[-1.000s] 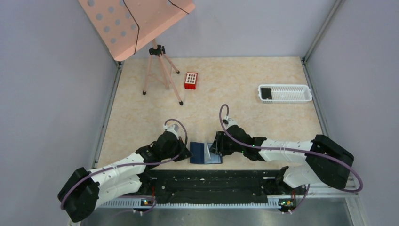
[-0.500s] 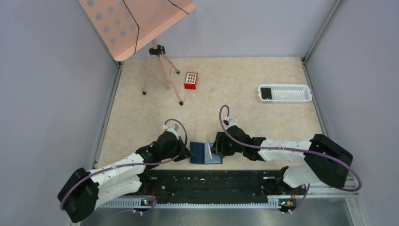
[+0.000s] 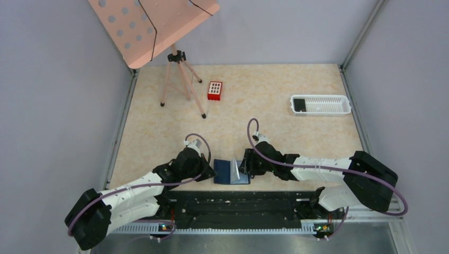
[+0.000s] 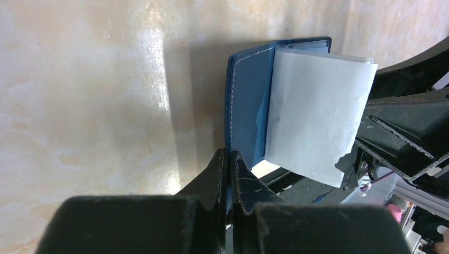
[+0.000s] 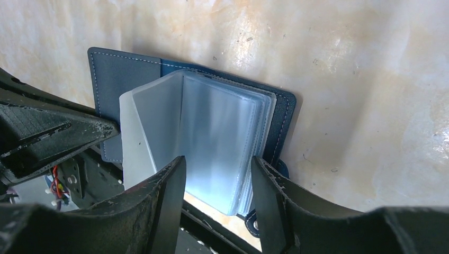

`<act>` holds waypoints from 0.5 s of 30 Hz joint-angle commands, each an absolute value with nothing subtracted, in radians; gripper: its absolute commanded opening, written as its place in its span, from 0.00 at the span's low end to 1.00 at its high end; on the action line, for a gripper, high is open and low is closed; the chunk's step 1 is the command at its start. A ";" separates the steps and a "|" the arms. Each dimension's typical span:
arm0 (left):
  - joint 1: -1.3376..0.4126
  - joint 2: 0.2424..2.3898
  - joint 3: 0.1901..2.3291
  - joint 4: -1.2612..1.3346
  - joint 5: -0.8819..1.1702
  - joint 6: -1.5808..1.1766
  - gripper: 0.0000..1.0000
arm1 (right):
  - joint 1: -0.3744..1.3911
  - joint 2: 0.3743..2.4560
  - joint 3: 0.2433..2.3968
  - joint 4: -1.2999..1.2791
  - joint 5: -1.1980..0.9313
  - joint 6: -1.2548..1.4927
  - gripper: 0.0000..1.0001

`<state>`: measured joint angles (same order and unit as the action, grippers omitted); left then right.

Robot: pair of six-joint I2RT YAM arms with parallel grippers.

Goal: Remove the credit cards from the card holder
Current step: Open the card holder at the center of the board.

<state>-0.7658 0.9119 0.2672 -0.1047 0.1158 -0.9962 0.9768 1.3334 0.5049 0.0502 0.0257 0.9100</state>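
At the bottom of the overhead view we see the two arms reaching inward to meet low in the centre. The left gripper (image 3: 210,172) is pinched tight on the edge of the blue cover of the card holder (image 3: 232,172); in the left wrist view the fingers (image 4: 231,170) are pressed together on that cover at the bottom centre. The card holder lies open on the table (image 3: 275,132) between the two grippers, with a white leaf (image 4: 315,116) standing up from it. The right gripper (image 5: 218,161) has its jaws apart, one on each side of the frosted plastic sleeves (image 5: 212,127); we cannot tell whether they touch them. We cannot see any cards inside the sleeves. Farther up, left of centre, sit a small red block (image 3: 214,90) and a tripod (image 3: 180,79) carrying a pink perforated board (image 3: 153,24). At the upper right a white slotted tray (image 3: 328,105) holds a dark card (image 3: 299,104) at its left end.
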 commanded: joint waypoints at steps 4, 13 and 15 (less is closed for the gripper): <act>-0.769 0.901 0.268 -0.098 0.115 -0.991 0.00 | 0.971 1.328 0.515 0.124 0.003 0.908 0.46; -0.769 0.901 0.262 -0.089 0.120 -0.996 0.00 | 0.971 1.354 0.508 0.175 -0.054 0.926 0.45; -0.769 0.900 0.260 -0.088 0.121 -0.997 0.00 | 0.971 1.351 0.505 0.189 -0.061 0.927 0.45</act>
